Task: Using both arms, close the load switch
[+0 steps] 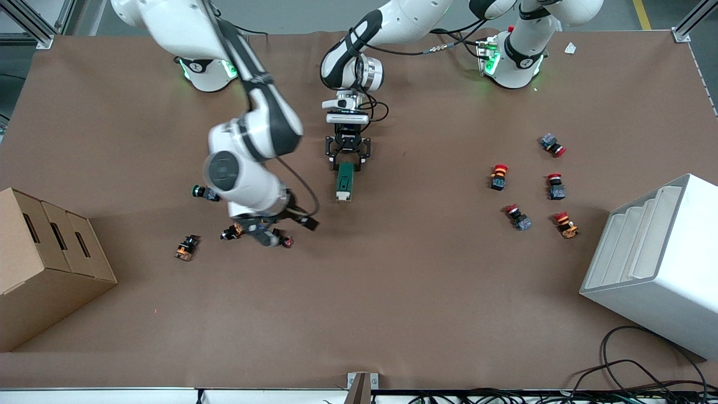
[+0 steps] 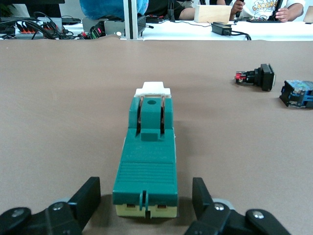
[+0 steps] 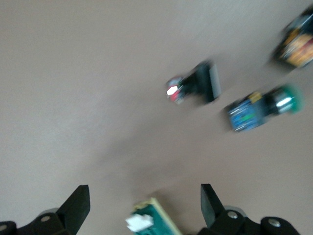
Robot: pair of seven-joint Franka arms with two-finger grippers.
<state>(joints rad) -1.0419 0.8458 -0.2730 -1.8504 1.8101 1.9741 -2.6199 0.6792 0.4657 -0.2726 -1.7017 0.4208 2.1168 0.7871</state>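
The load switch (image 1: 344, 180) lies on the brown table (image 1: 426, 292) near the middle, a long dark-green block with its cream end pointing toward the front camera and its other end at the left gripper (image 1: 348, 158). That gripper, reaching down from the arm based at the left arm's end of the table, is set low over the switch's end that faces the robots' bases; in the left wrist view the switch (image 2: 147, 159) runs straight out from between the two black fingers (image 2: 90, 196), which stand on either side of its ribbed end with a thin strip of table showing between each finger and the green body, so with the jaws only partly shut, I cannot tell whether the pads actually press the block. The right gripper (image 1: 268, 231) hangs over the table toward the right arm's end, above a cluster of small push-buttons (image 1: 235, 231); in the right wrist view its fingers (image 3: 78, 205) are spread wide apart with nothing between them, and the cream tip of the switch (image 3: 146, 223) shows at the picture's edge between them, well apart from the green-capped button (image 3: 264, 110). Five red-capped buttons (image 1: 530, 199) lie grouped toward the left arm's end
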